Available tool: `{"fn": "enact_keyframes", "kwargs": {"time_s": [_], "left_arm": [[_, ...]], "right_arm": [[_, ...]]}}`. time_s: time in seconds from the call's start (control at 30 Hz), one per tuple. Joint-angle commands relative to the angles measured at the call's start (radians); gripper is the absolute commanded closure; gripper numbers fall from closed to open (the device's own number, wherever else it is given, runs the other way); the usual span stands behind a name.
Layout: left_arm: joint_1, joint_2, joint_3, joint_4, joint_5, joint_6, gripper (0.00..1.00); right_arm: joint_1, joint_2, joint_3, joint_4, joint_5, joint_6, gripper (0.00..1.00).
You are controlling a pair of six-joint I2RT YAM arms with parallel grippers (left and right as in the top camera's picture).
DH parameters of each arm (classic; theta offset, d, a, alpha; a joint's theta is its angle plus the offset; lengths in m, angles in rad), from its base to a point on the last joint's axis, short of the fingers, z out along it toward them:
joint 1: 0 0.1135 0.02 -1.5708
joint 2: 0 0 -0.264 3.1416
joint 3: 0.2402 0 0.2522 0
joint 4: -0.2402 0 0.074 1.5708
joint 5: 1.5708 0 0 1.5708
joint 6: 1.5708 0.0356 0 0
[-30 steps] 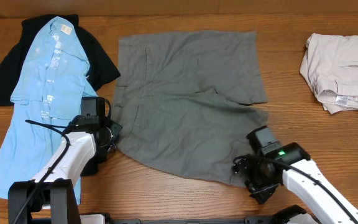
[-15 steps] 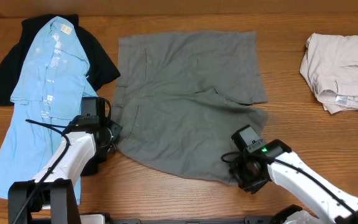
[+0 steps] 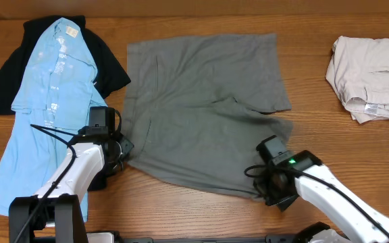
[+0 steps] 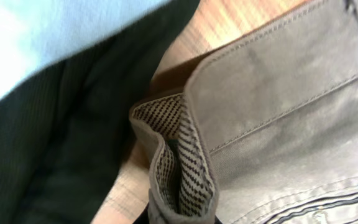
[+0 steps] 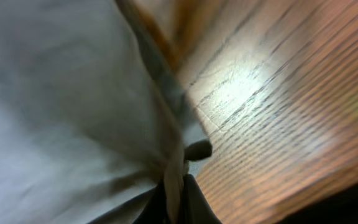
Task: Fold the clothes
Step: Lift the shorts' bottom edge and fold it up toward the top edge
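Gripping the shorts (image 3: 201, 115) at two near corners, we have the left gripper (image 3: 122, 148) clamped on the waistband, the right gripper (image 3: 267, 187) pinching a hem. Shorts lie spread on the wooden table (image 3: 201, 216), between blue shirt (image 3: 53, 88) and beige garment (image 3: 370, 74).

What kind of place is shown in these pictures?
Probably a robotics workbench, not a home: a left arm and a right arm work at a wooden table, and grey shorts, a light blue shirt and a beige garment lie on it.
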Motion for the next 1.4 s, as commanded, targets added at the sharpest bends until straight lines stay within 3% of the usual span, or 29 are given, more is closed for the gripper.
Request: {"fn": "enact_keyframes", "kwargs": {"time_s": [0.0, 0.2, 0.4, 0.83, 1.13, 1.37], "left_arm": [[0.0, -0.025, 0.031, -0.062, -0.036, 0.095, 0.96], [0.0, -0.161, 0.103, -0.235, -0.038, 0.125, 0.96], [0.0, -0.361, 0.199, -0.389, -0.04, 0.14, 0.96], [0.0, -0.699, 0.385, -0.642, -0.031, 0.147, 0.96], [0.0, -0.744, 0.409, -0.689, -0.022, 0.163, 0.96], [0.0, -0.694, 0.395, -0.649, -0.063, 0.163, 0.96]], "right_arm": [[-0.048, -0.117, 0.074, -0.033, 0.081, -0.134, 0.96], [-0.167, -0.29, 0.211, -0.088, 0.082, -0.322, 0.96], [-0.302, -0.344, 0.378, -0.172, 0.086, -0.474, 0.96], [-0.342, -0.344, 0.764, -0.439, 0.144, -0.552, 0.96], [-0.342, -0.33, 0.846, -0.488, 0.15, -0.603, 0.96], [-0.342, -0.208, 0.845, -0.443, 0.172, -0.626, 0.96]]}}
